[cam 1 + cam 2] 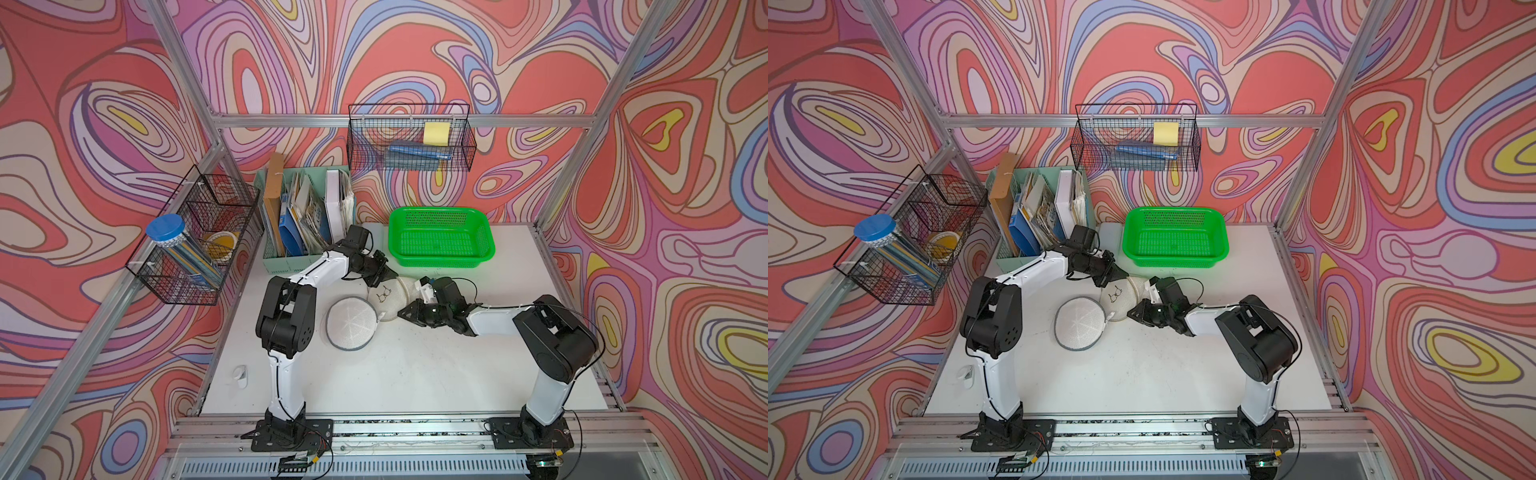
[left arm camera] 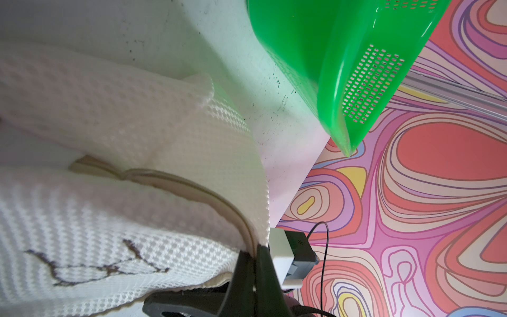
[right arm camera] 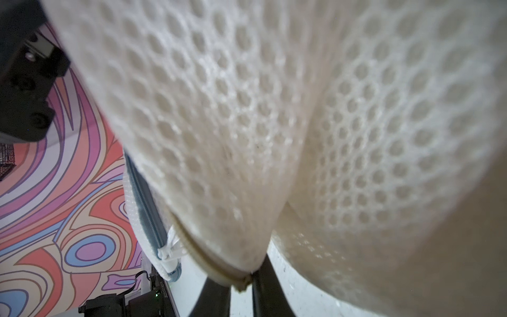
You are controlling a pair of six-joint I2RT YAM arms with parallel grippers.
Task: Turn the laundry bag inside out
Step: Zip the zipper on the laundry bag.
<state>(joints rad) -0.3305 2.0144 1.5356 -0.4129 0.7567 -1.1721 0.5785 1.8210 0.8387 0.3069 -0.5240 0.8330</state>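
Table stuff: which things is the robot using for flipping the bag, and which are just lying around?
For the job: laundry bag, left gripper, right gripper.
Just lying about: round white mesh pouch, green basket, file organiser, side wire basket, back wire basket.

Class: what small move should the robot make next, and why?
Probably squeeze the right pincer fully shut on the zip seam: its fingers straddle that seam, while the left pincer pinches the rim of the laundry bag.
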